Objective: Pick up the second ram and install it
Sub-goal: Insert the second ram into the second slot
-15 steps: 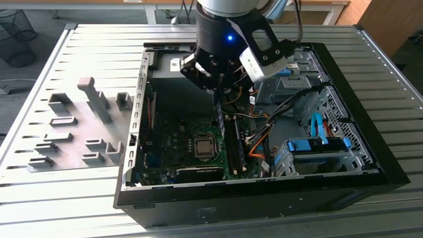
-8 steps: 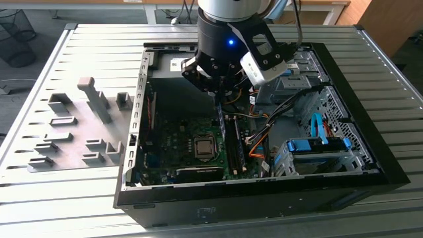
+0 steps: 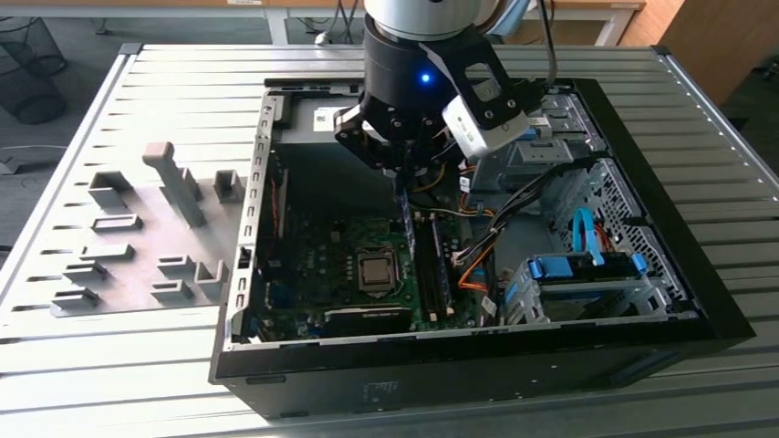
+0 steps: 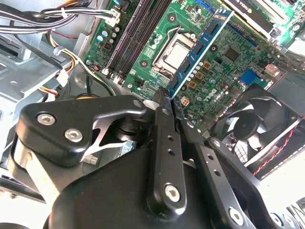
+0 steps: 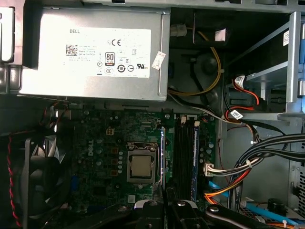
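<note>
Now the fingers pinch the second ram edge-on, aiming it at the slots, three o'clock of the CPU socket

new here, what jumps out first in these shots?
The pincer, shut on the second ram, holds the blue stick edge-down over the green motherboard beside the CPU socket. All this sits inside an open black PC case on a slatted metal table, with grey holder blocks at the exterior view's left.
</note>
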Available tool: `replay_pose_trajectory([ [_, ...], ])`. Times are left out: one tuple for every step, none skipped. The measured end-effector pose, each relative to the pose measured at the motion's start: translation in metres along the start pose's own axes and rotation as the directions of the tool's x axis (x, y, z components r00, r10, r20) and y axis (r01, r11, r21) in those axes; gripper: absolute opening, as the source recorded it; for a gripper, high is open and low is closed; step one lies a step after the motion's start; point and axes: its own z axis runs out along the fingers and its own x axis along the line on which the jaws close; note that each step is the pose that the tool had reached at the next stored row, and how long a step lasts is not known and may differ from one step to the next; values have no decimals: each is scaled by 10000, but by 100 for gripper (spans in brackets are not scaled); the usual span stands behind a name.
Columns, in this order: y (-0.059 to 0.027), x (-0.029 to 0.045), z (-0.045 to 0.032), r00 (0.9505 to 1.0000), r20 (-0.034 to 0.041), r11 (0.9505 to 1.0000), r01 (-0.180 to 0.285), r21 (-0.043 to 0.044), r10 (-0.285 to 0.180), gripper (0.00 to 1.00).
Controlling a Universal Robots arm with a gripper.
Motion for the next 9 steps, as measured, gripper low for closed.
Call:
replay_pose_trajectory([
  [0, 0, 0, 10000, 0, 10000, 0, 0, 0, 14],
  [0, 0, 0, 10000, 0, 10000, -1, 1, 1, 14],
  [0, 0, 0, 10000, 0, 10000, 0, 1, 0, 14],
  [0, 0, 0, 10000, 0, 10000, 0, 0, 0, 14],
  [0, 0, 1, 10000, 0, 10000, 0, 1, 0, 14],
  [0, 0, 1, 10000, 0, 10000, 0, 1, 0, 14],
  [0, 0, 1, 10000, 0, 10000, 0, 0, 0, 14],
  [0, 0, 1, 10000, 0, 10000, 0, 1, 0, 14],
  [0, 0, 1, 10000, 0, 10000, 0, 0, 0, 14],
])
